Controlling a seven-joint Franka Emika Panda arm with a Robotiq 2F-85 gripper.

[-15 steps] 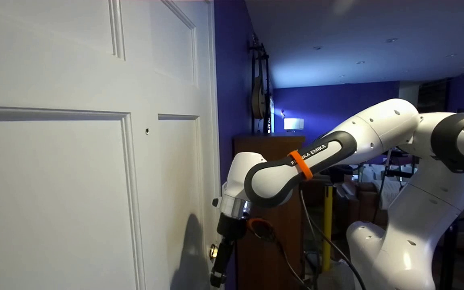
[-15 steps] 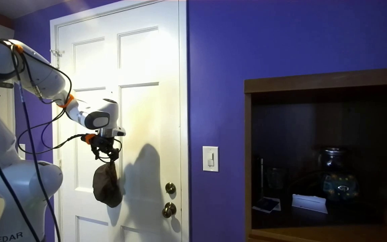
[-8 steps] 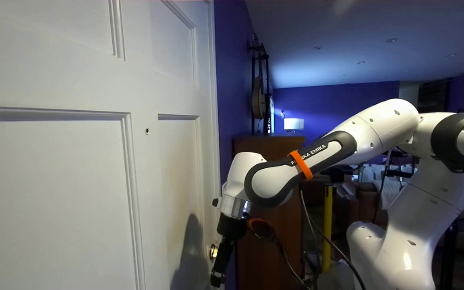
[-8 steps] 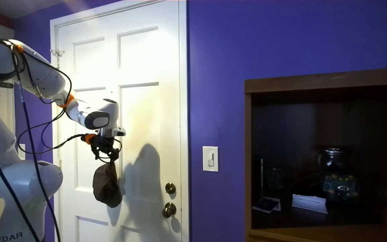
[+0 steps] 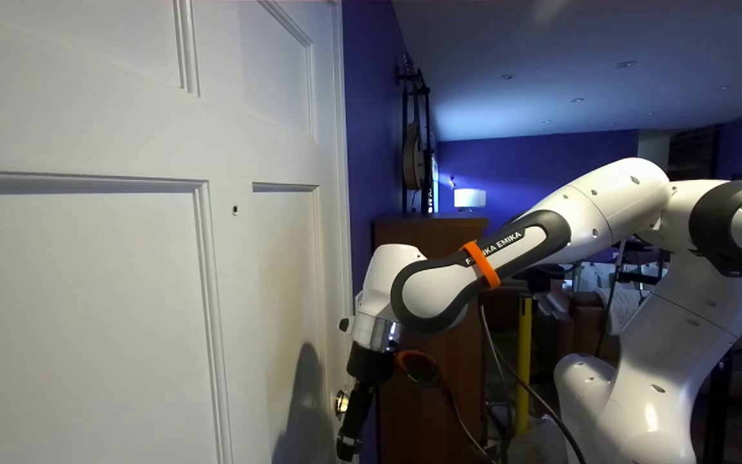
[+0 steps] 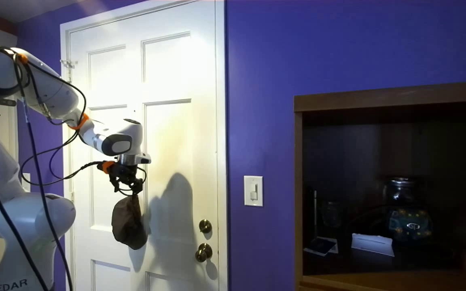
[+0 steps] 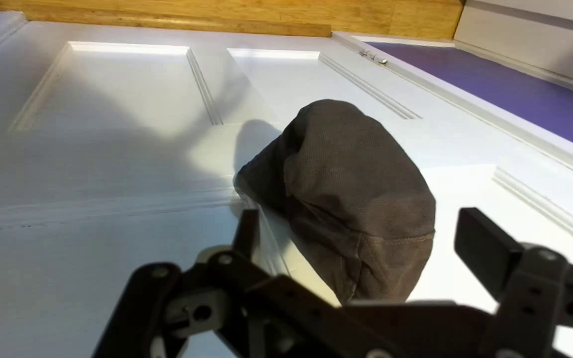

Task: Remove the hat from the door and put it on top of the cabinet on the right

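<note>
Here, a dark hat (image 6: 129, 222) hangs on a white door (image 6: 168, 60), well in from the frame (image 6: 221, 141), with door and purple wall (image 6: 265, 133) stretching between it and the brown cabinet (image 6: 395, 96). Its long axis runs nearly upright, narrow end up, rounded end down. The gripper (image 7: 358, 231) is at the narrow end, fingers spread wide to either side; contact is hard to judge.

Hat (image 7: 361, 184): matt dark cloth, finely woven in look, creased, with stitched seams (image 7: 408, 239); door (image 6: 168, 141): white paint, smooth, over raised mouldings (image 5: 212, 309), fitted with a knob (image 6: 203, 252) of glossy brass-coloured metal. Cabinet (image 6: 392, 96): brown wood, smooth, low sheen; switch plate (image 6: 253, 190): smooth white, plastic by its look. Arm (image 5: 603, 203): glossy white casing with a shiny silver metal collar (image 5: 375, 332); gripper (image 7: 361, 235): matt black, with metallic screw heads (image 7: 225, 259).
</note>
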